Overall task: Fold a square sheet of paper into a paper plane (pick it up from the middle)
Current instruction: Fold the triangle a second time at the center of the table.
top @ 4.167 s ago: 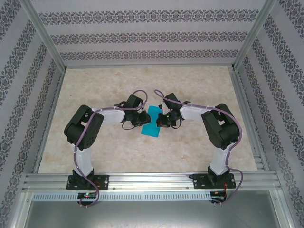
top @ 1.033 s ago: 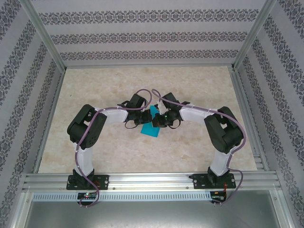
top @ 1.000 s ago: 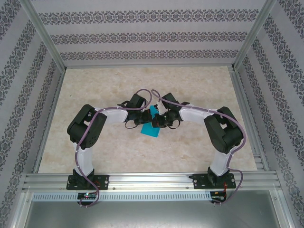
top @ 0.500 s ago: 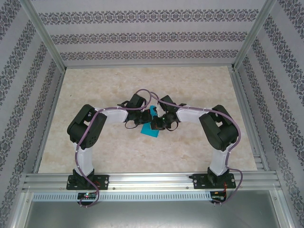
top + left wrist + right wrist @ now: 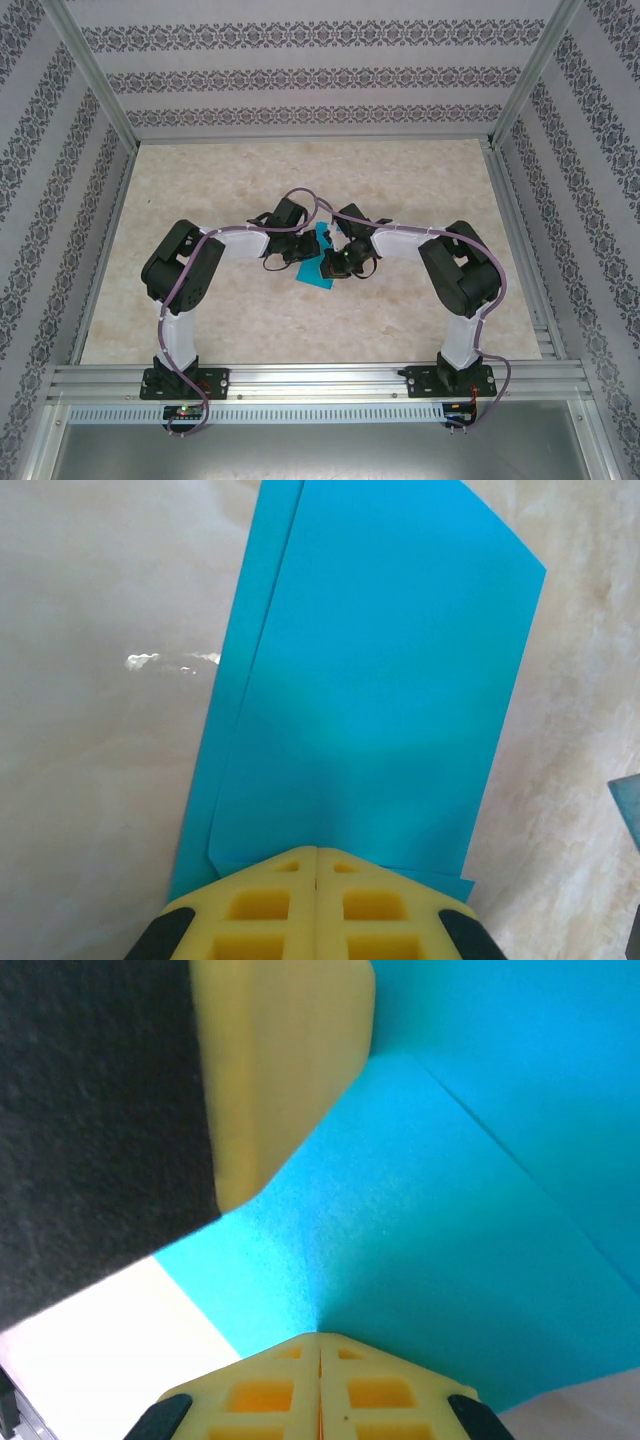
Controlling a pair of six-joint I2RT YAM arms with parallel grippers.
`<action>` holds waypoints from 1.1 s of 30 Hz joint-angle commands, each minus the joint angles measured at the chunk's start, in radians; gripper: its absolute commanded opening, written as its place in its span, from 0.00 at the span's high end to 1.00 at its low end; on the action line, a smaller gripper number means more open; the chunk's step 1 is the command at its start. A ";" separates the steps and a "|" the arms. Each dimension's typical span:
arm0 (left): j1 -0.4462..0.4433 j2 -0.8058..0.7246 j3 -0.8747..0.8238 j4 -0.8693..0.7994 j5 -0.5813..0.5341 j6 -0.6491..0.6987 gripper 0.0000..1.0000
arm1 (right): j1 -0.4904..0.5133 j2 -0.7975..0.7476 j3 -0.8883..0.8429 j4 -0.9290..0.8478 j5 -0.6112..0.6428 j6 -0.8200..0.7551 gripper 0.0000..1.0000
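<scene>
1. Thin cyan-blue paper sheet (image 5: 321, 277), folded over on itself, lies mid-table on the beige marble-patterned tabletop (image 5: 420, 190). It sits right between the two wrists, about level with both elbows.
2. Left gripper (image 5: 304, 251) meets the sheet from the left. In the left wrist view its yellow fingertips (image 5: 270, 905) are pressed flat together with no gap, clamped on the near edge of the paper.
3. Same view: two layers show. The upper layer bows slightly and runs away from the fingers. The lower layer peeks out as a narrow strip along the left side and at the near right corner.
4. Right gripper (image 5: 334, 264) meets the sheet from the right, close up against the left one. In the right wrist view its yellow fingertips (image 5: 375, 1395) are also closed tight, pressing on top of the paper and sliding along the fold.
5. Right wrist view: a straight crease runs diagonally across the blue surface. The left claw's yellow finger (image 5: 285, 1060) and black body sit at upper left, the finger touching the paper.
6. Whether the sheet rests flat on the table or is raised a little off it: cannot tell.
</scene>
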 commanded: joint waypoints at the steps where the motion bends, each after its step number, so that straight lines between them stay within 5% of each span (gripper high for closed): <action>1: -0.011 0.056 -0.040 -0.090 -0.086 -0.017 0.99 | 0.012 0.001 -0.021 -0.071 -0.003 -0.070 0.92; 13: -0.011 0.059 -0.044 -0.087 -0.084 -0.022 0.99 | 0.013 -0.085 -0.120 -0.078 -0.052 -0.113 0.92; 21: -0.011 0.056 -0.049 -0.068 -0.065 -0.020 0.99 | 0.005 -0.169 -0.108 0.054 -0.028 0.002 0.91; 33: -0.011 0.054 -0.053 -0.062 -0.057 -0.022 0.98 | 0.038 -0.009 -0.026 0.090 0.014 0.082 0.91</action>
